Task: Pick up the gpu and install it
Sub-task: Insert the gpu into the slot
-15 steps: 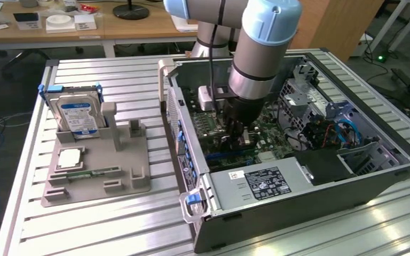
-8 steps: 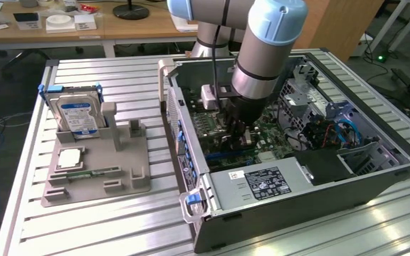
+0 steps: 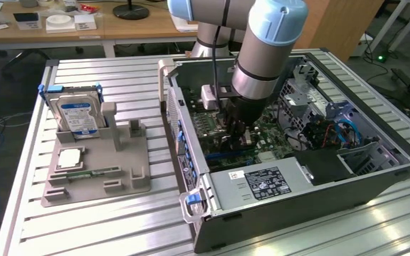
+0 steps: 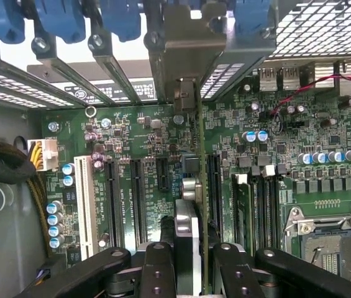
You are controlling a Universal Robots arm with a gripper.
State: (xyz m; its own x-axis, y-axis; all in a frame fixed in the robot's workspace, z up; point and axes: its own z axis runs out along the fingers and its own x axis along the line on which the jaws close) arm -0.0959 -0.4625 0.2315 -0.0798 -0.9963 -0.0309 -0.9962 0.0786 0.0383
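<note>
Wrist view, looking down into an open computer: the gripper [image 4: 197, 264] is clenched on the gpu [image 4: 202, 186], its dark fingers [image 4: 156, 267] pressing on both faces of the card. The gpu is seen edge-on as a thin green line, hanging upright just above the motherboard [image 4: 132, 130]. Its silvery end bracket [image 4: 184, 96] points toward the slotted rear wall of the case. The card looks light and stiff, but also thin and fragile. It is probably best held by its flat faces near the upper edge, as here, keeping clear of the connector edge and the small parts. It could tilt or slip if pushed unevenly. Below it lie long dark expansion slots [image 4: 136, 198], side by side; which one the card lines up with cannot be told. An empty processor socket [image 4: 327, 242] sits farther across the board. In the exterior view the arm reaches down into the computer case [image 3: 376, 176], which lies open on its side, a power supply [image 3: 262, 184] at its near end. The case rests on a ribbed metal tabletop [image 3: 84, 234]. Toward the exterior view's left stands a grey holder [image 3: 98, 184] carrying an upright hard drive [image 3: 77, 114] with a blue label. Beyond, a wooden desk [image 3: 119, 29] holds small items, and cables trail on the floor.
</note>
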